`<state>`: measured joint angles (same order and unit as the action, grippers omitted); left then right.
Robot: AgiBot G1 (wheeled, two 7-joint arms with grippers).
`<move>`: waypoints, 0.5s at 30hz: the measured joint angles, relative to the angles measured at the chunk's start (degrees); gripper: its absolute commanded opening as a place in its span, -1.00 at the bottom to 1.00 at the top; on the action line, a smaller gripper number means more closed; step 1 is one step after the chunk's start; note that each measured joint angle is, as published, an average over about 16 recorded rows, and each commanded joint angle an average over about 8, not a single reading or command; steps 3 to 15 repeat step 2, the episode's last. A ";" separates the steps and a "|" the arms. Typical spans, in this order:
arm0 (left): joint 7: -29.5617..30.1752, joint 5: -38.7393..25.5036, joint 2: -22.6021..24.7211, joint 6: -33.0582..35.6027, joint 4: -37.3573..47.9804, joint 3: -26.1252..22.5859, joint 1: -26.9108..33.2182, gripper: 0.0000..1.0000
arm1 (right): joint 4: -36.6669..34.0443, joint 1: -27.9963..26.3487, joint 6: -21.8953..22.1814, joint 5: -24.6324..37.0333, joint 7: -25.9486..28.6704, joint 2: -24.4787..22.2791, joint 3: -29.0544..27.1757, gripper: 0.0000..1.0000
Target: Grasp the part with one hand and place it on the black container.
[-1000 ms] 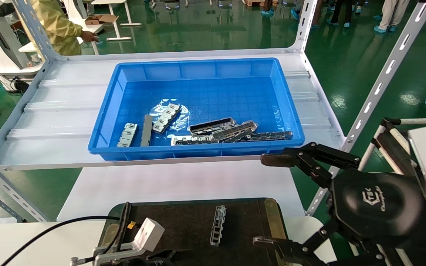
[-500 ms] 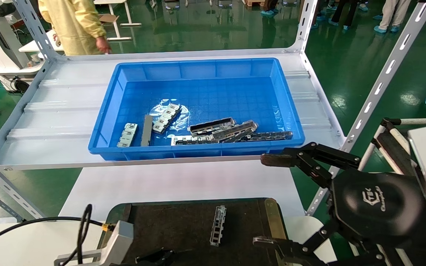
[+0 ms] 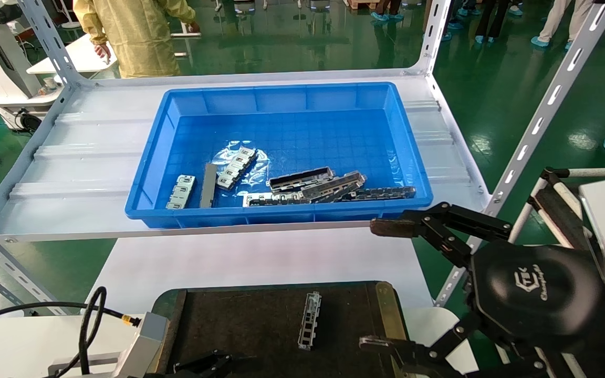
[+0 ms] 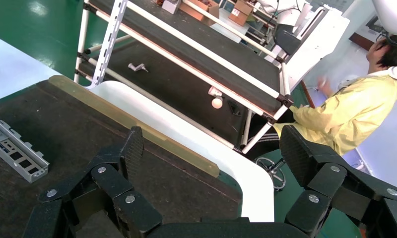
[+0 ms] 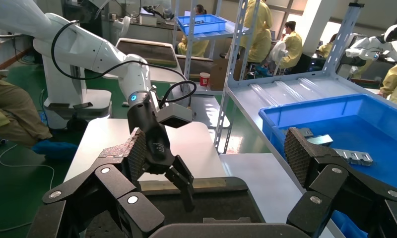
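Observation:
The part [image 3: 309, 320], a narrow silvery strip with rectangular cutouts, lies on the black container [image 3: 250, 315] right of its middle. It also shows in the left wrist view [image 4: 15, 154] on the container [image 4: 87, 134]. My left gripper [image 3: 205, 363] is open and empty, high over the container's near left part, apart from the part. In the left wrist view its own jaws [image 4: 214, 153] stand wide. My right gripper [image 3: 386, 286] is open and empty off the container's right side. The right wrist view shows its jaws [image 5: 216, 153] wide, with the left gripper [image 5: 179, 178] beyond.
A blue plastic bin [image 3: 281, 94] holding several metal pieces sits on the white shelf [image 3: 82, 157] behind the container. Slotted shelf uprights [image 3: 539, 121] rise at the right. A white table [image 3: 260, 262] lies under the container. A person in yellow [image 3: 134, 31] stands behind the shelf.
My left arm has drawn back to the left in the head view, away from the part. The person in yellow has walked to the right. The right arm has not moved.

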<state>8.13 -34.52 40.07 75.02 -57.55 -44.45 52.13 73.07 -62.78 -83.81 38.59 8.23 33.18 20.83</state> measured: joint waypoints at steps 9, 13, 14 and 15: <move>-0.11 0.08 -0.13 0.41 0.16 0.06 0.08 1.00 | 0.00 0.00 0.00 0.00 0.00 0.00 0.00 1.00; -0.11 0.08 -0.13 0.41 0.16 0.06 0.08 1.00 | 0.00 0.00 0.00 0.00 0.00 0.00 0.00 1.00; -0.11 0.08 -0.13 0.41 0.16 0.06 0.08 1.00 | 0.00 0.00 0.00 0.00 0.00 0.00 0.00 1.00; -0.11 0.08 -0.13 0.41 0.16 0.06 0.08 1.00 | 0.00 0.00 0.00 0.00 0.00 0.00 0.00 1.00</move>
